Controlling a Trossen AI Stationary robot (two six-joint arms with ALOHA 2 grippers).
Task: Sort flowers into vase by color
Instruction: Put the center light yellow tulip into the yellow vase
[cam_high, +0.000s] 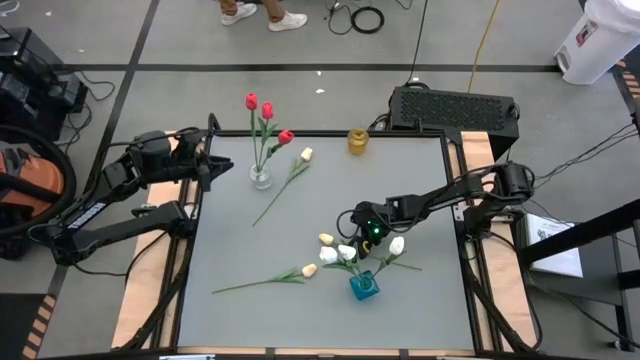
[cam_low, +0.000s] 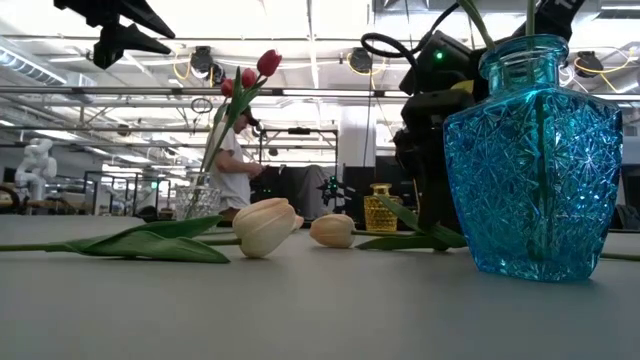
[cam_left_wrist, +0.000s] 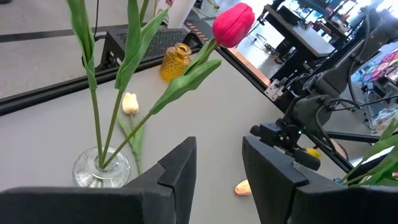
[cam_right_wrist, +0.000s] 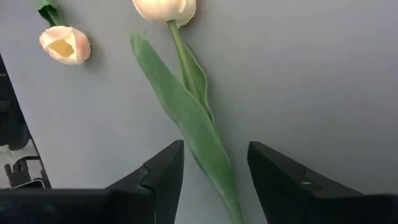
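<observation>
from above, the right gripper (cam_high: 362, 222) hangs over the white flowers (cam_high: 340, 250) by the blue vase (cam_high: 364, 287), while the left gripper (cam_high: 222, 167) waits beside the clear vase (cam_high: 260, 178) of red flowers (cam_high: 268, 112). at table height, a cream flower (cam_low: 265, 226) lies flat. the left wrist shows fingers (cam_left_wrist: 180, 168) parted, holding nothing. the right wrist shows fingers (cam_right_wrist: 161, 169) spread wide over a stem (cam_right_wrist: 186, 118).

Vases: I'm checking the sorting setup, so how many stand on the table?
3: a clear glass vase holding red tulips at the far left, a small yellow vase at the far edge, and a blue vase near the front.
</observation>
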